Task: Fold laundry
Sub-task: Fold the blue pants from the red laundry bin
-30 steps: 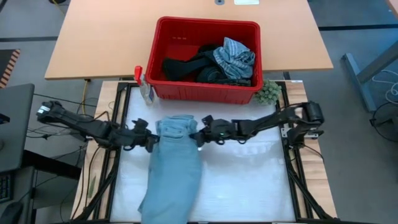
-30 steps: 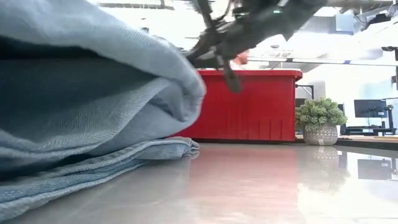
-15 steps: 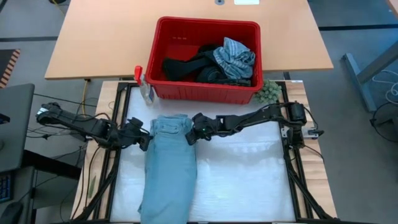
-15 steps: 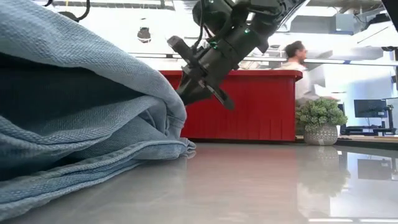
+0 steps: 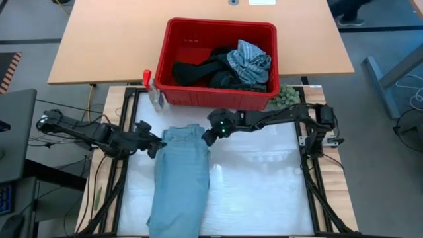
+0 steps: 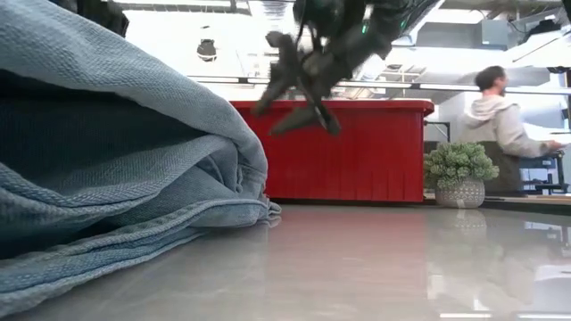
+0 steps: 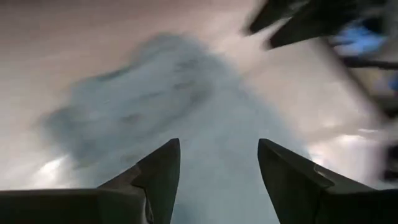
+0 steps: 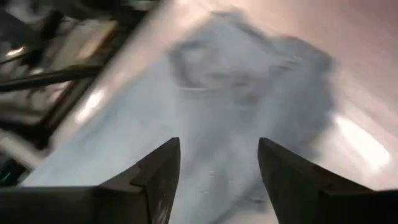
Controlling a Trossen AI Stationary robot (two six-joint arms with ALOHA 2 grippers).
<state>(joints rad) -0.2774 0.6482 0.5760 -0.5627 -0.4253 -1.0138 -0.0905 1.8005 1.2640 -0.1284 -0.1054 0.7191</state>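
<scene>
A pair of light blue jeans [image 5: 180, 178], folded lengthwise, lies flat on the white mat, its waist end [image 5: 184, 134] toward the red basket. In the low view the jeans [image 6: 116, 178] fill the left as a thick fold resting on the table. My left gripper [image 5: 154, 143] stands open just left of the waist end, and the cloth [image 7: 186, 112] shows beyond its fingers. My right gripper [image 5: 209, 137] is open just right of the waist end. In the low view it [image 6: 299, 85] is raised above the table. More laundry [image 5: 231, 66], black and grey-blue striped, lies in the basket.
The red basket [image 5: 173, 92] stands at the mat's far edge. A spray bottle [image 5: 153, 92] is at its left corner and a small potted plant [image 5: 287, 98] at its right. Bare mat [image 5: 264, 185] lies right of the jeans. A person [image 6: 500, 98] is in the room behind.
Both grippers have opened and let go of the jeans' waist end. The right one has drawn slightly toward the basket. The left one has moved only slightly to the left. The waist end has settled flat on the mat.
</scene>
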